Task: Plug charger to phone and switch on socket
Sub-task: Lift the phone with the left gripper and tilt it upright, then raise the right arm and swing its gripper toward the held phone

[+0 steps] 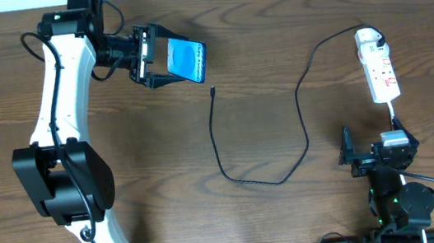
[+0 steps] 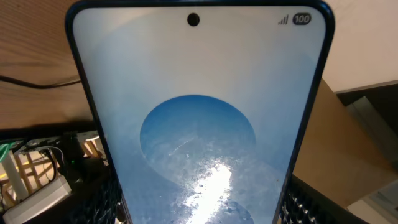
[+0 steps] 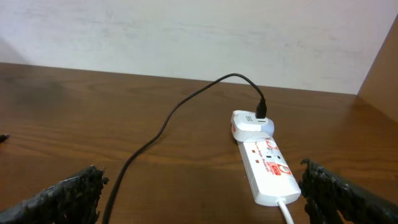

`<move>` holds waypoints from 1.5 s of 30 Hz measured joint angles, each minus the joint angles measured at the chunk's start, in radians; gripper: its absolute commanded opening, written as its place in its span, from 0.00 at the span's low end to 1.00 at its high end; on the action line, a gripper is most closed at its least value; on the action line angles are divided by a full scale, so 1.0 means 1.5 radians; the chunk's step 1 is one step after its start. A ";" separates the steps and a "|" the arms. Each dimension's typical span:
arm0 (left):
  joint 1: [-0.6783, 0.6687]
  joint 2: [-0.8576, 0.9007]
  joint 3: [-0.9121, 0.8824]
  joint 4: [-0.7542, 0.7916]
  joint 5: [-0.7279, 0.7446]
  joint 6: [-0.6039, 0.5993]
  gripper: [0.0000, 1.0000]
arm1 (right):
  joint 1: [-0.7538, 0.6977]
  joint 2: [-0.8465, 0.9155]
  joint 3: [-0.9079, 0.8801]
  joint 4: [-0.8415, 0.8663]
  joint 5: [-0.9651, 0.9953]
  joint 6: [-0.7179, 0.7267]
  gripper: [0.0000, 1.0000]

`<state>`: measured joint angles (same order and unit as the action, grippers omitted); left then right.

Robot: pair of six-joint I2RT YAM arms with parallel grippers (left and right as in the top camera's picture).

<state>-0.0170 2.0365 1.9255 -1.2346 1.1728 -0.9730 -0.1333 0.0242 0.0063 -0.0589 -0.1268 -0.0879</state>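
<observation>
My left gripper is shut on the phone and holds it tilted above the far left of the table; its blue screen fills the left wrist view. The charger cable lies in a loop across the middle; its loose plug tip rests just below and right of the phone, apart from it. Its other end sits in a white adapter on the socket at the far right, also in the right wrist view. My right gripper is open and empty, just in front of the socket.
The socket's white lead runs toward my right arm. The dark wooden table ends at a pale wall behind. A brown cardboard panel and electronics show behind the phone in the left wrist view.
</observation>
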 measured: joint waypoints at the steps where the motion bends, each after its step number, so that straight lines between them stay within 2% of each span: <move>1: 0.000 0.000 0.000 0.000 0.000 0.000 0.67 | 0.000 0.000 0.000 -0.001 0.000 0.000 0.99; 34: 0.000 0.000 0.000 0.000 0.000 0.000 0.67 | 0.000 0.002 0.001 0.003 -0.051 0.012 0.99; 45: 0.000 0.000 0.000 0.000 0.000 0.000 0.67 | 0.000 0.068 0.048 0.034 -0.087 0.022 0.99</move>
<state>-0.0170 2.0365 1.9255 -1.2346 1.1728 -0.9730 -0.1333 0.1261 0.0788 -0.0078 -0.2581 -0.0547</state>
